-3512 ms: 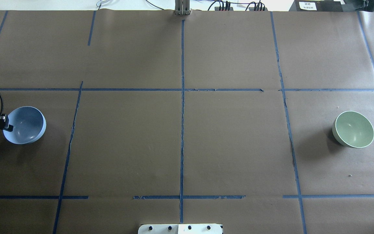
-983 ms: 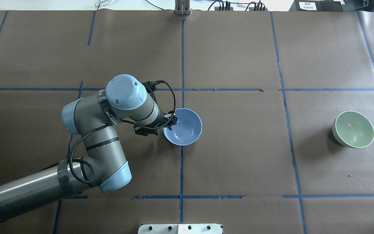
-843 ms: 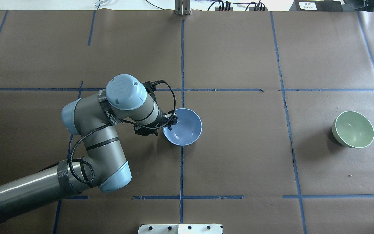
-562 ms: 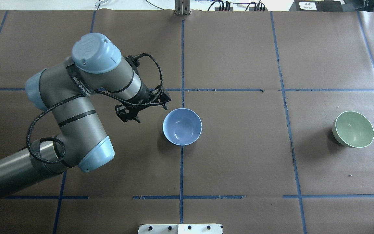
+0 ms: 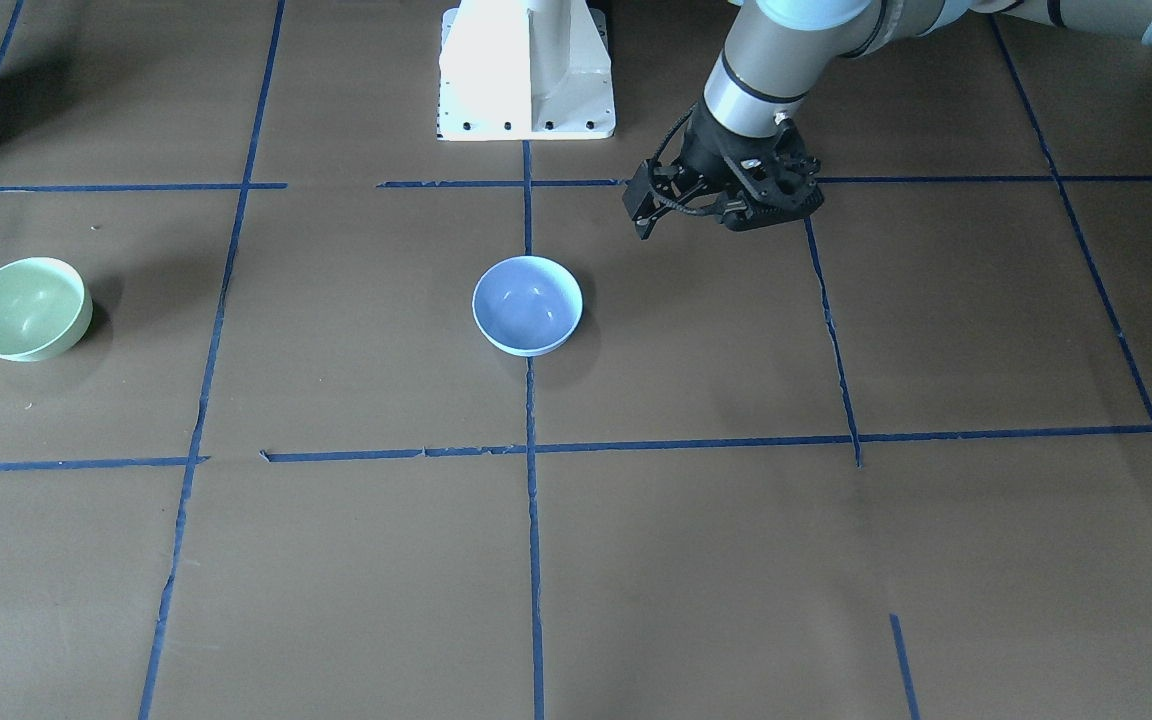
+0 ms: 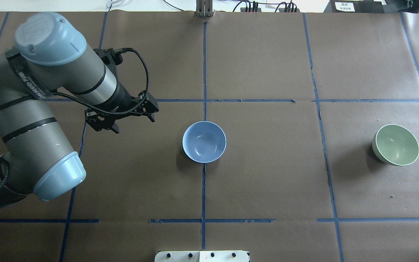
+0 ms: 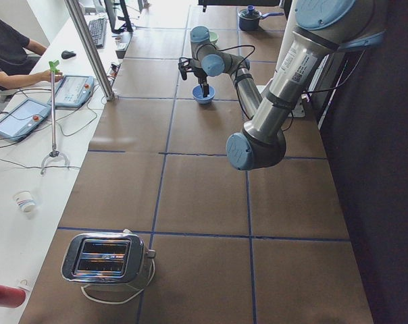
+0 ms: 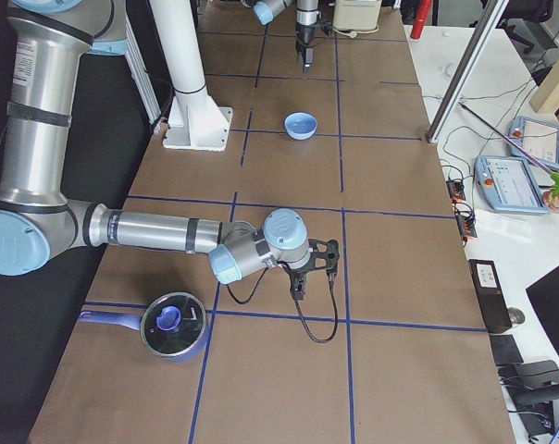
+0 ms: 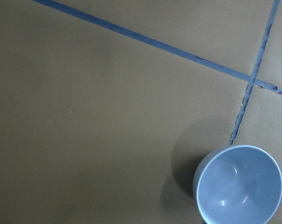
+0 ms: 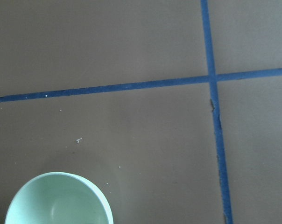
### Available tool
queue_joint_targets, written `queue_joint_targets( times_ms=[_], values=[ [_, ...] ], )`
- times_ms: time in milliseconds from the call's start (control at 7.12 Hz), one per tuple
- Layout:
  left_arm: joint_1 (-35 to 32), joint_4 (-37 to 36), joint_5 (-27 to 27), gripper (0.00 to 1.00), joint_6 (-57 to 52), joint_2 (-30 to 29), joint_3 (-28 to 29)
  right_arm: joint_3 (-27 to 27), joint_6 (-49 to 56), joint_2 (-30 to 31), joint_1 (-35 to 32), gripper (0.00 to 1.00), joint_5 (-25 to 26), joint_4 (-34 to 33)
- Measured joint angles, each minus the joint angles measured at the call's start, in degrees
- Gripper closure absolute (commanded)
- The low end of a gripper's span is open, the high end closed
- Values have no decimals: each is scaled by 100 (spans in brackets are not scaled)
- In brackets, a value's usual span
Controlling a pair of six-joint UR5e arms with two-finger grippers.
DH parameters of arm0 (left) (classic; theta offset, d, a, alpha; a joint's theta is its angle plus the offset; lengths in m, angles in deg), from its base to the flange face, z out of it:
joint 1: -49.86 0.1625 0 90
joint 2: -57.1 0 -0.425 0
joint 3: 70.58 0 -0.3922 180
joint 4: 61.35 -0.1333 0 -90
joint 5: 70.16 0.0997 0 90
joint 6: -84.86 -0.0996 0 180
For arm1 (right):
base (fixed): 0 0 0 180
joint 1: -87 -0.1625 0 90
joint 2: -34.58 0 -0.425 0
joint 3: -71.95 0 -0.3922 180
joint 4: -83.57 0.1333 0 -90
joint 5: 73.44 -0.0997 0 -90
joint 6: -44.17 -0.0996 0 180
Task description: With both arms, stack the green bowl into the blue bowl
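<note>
Brown paper covers the desk [image 6: 267, 174], and blue tape lines [image 6: 204, 65] cut it into fields. The blue bowl [image 6: 204, 142] stands upright on the long middle line, just below a crossing of two lines. Its rim is free all the way round, and its inside shows only glossy reflections.

On the robot's left of the blue bowl hangs the left gripper [image 6: 134, 123], raised over the desk. It is near the bowl but apart from it, with bare paper between them. Its two fingers [image 6: 152, 115] are spread apart and hold nothing.

The green bowl [image 6: 395, 145] stands well apart from the blue bowl, on the robot's right, also upright with its whole rim free. Between the two bowls lies a wide stretch of bare paper with one tape line across it.

The right gripper [image 8: 301, 285] shows only in the side view, far from the blue bowl, and its fingers are spread apart. Its wrist camera catches the green bowl's rim in a bottom corner, so this gripper is probably above and a little beside that bowl.
</note>
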Motion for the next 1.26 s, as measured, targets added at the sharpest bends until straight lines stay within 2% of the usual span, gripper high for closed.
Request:
queue_joint_targets(
  times_ms=[281, 421, 983, 1124, 1264],
  values=[
    [-204, -484, 5, 0, -432, 186, -429, 289, -1151, 75, 781, 0, 355, 1075],
    [-257, -533, 6, 0, -478, 236, -501, 425, -1415, 76, 1083, 0, 520, 1381],
    [-295, -555, 38, 0, -497, 272, -536, 532, -1621, 27, 1645, 2, 671, 1567],
    [-295, -555, 45, 0, -493, 272, -536, 567, -1632, 9, 1713, 27, 675, 1567],
    [-295, -556, 48, 0, -491, 272, -542, 613, -1638, -15, 1744, 76, 675, 1571]
  ],
)
